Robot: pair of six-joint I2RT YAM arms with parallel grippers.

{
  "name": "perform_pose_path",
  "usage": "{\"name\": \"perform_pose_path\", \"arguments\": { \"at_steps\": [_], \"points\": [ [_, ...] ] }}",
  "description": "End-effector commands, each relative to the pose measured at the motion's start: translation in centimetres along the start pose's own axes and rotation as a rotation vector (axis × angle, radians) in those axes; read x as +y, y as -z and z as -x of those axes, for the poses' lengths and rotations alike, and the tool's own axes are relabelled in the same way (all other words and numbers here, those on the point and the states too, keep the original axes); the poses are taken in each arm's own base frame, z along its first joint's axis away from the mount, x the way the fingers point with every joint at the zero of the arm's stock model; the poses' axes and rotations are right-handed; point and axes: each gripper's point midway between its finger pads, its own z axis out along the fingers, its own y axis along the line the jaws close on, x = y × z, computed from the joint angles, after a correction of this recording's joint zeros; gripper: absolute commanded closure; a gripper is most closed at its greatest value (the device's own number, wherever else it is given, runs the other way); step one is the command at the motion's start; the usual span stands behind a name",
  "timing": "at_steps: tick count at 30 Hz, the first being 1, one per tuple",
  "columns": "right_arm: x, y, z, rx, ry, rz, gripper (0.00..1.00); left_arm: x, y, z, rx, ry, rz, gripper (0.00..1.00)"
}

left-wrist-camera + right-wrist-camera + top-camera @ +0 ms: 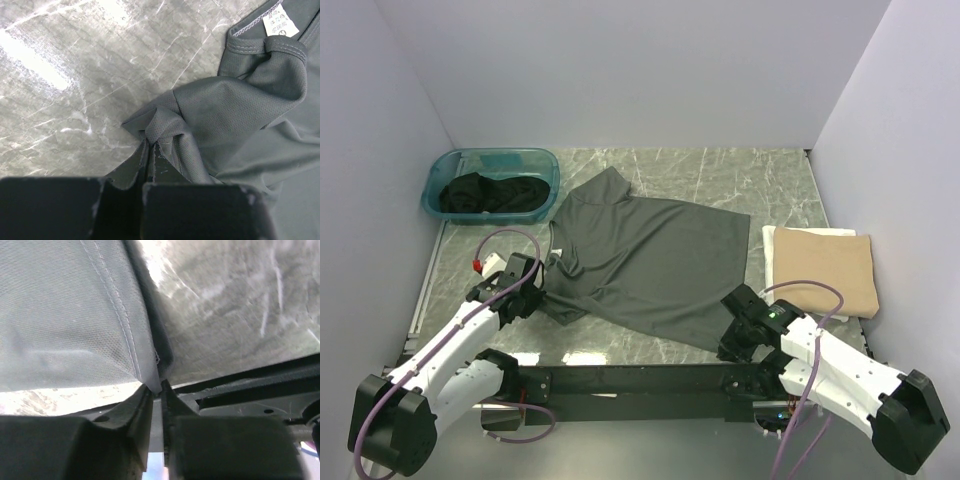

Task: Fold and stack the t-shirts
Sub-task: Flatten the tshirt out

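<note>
Table (720, 170): marble top, carrying all the cloth and the tub.
Dark grey t-shirt (650, 260): lying spread in the middle of the table, mostly flat, rumpled at its left end. Its long axis is running left to right, slightly skewed, collar end toward the left arm and hem end toward the right arm.
Tan t-shirt (825, 268): sitting folded at the right side, just beside the grey shirt's hem, apart from it.
Teal tub (438, 180): standing at the far left corner, holding black t-shirts (490, 195).
Left gripper (150, 147): jaws pressed together, pinching a bunched fold of grey cloth near the collar.
Right gripper (159, 387): jaws pressed together, pinching the stitched hem edge at the near right corner.
Key relation: the shirt is stretching between the two pinches, its body lying away from both sets of jaws toward the far side. A fold would likely be carrying these near points across it.
Neck label (281, 20): white, showing inside the collar, just beyond the left pinch.
</note>
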Motion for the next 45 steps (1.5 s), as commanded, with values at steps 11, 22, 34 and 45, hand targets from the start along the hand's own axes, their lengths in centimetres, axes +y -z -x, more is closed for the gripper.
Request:
{"name": "perform_pose_path", "arguments": {
  "at_steps": [11,22,34,45],
  "points": [
    [4.3,3.3,6.0,-0.305,0.222,0.09,1.0,-2.4,1.1,0.4,0.008,-0.034,-0.12,0.99],
    [9.9,15.4,12.9,-0.723,0.353,0.211,1.0,-12.1,11.5,6.7,-0.119,-0.038,-0.556,0.99],
    [9.4,36.2,16.7,-1.148,0.147,0.47,1.0,-18.1,31.7,17.7,-0.426,0.055,-0.963,0.99],
    [5.8,50.1,11.9,-1.248,0.26,0.857,1.0,-14.2,49.5,22.3,-0.697,0.071,-1.296,0.99]
  ]
}}
